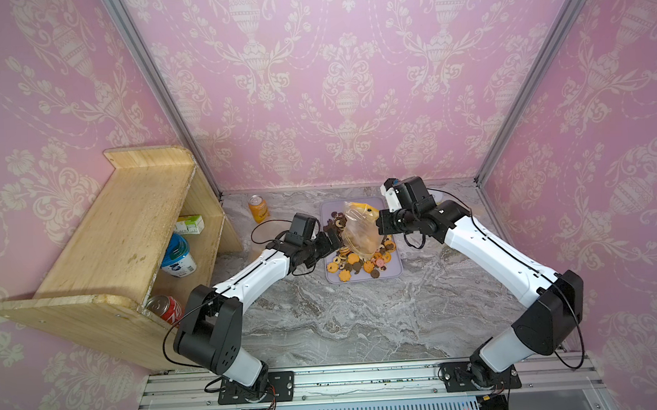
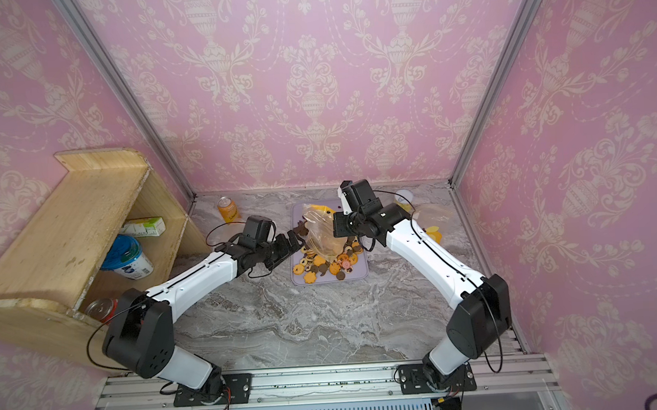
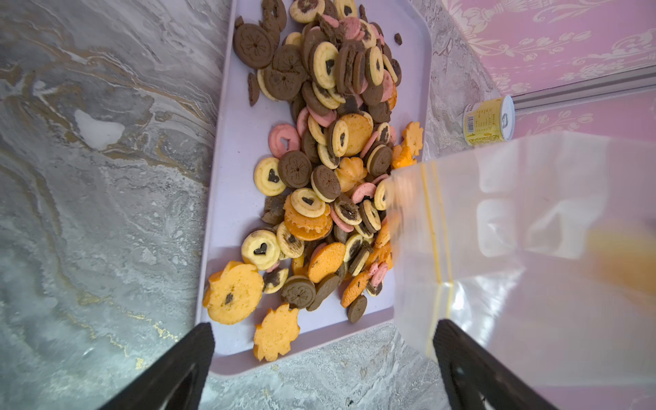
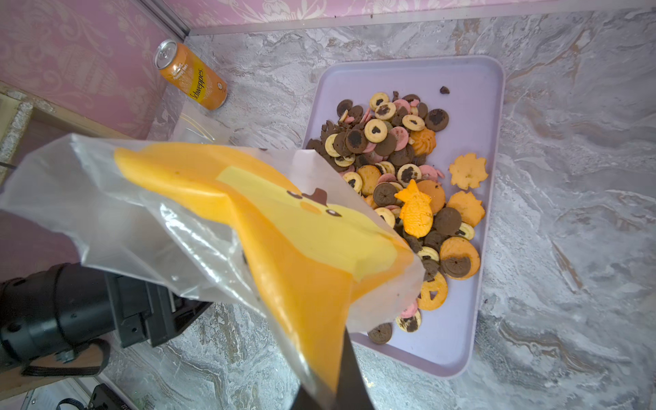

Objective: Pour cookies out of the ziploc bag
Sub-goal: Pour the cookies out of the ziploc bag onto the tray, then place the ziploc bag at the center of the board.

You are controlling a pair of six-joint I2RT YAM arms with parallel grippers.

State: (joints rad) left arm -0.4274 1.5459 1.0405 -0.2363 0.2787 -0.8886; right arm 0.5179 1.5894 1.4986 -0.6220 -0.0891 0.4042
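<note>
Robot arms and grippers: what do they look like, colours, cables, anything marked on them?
The left arm and right arm match: white shells on the long links, black joints and bases, thin black cables looping loose beside them. The left gripper and right gripper have plain black tapering fingers. I see no readable markings.

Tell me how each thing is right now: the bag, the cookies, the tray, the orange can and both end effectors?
ziploc bag: lifted over the tray, zip mouth open, pointing down.
cookies: piled loose on the tray.
tray: lying flat, holding the cookies.
orange can: standing upright, untouched.
left end effector: open, empty, beside the bag.
right end effector: shut on the ziploc bag.
</note>
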